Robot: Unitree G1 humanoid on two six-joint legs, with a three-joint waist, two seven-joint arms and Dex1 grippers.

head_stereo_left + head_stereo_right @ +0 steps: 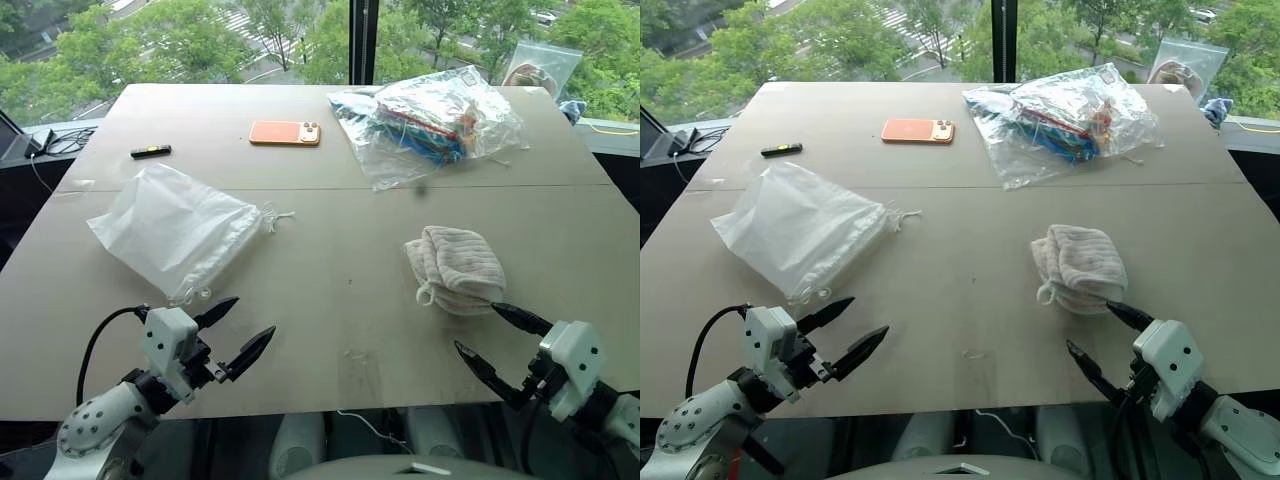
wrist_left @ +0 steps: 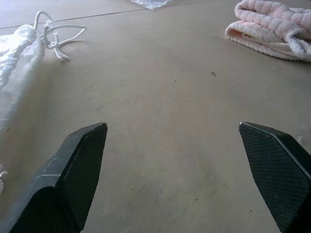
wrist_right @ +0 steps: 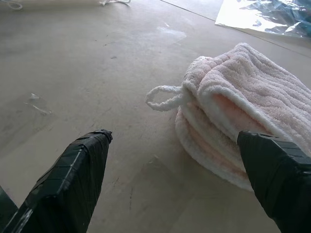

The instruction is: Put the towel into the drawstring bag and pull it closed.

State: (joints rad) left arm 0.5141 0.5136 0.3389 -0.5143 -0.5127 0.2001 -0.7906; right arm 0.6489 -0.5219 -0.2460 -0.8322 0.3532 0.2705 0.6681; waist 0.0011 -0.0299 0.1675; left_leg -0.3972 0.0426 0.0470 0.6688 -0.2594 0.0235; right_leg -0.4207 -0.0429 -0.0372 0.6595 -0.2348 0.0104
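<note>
Beige worktop (image 1: 330, 300) by window: towel (image 1: 455, 268) lower right of centre, just above right pincer (image 1: 500, 340), jaws wide, empty. Drawstring bag (image 1: 170, 230) centre left, mouth toward frame centre, above left pincer (image 1: 235, 335), also wide.

Table (image 1: 330, 290): towel (image 1: 455, 268), drawstring bag (image 1: 175, 228) (flat), perhaps phone (image 1: 285, 133).

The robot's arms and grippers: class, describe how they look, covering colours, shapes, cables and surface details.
Each arm ends in a white boxy housing carrying two black, pointed, tapering fingers: left gripper, right gripper. A black cable loops from the left housing. The left forearm shell is pale grey with small dark dots. Up close, the finger pads show a fine cross-hatched texture.
</note>
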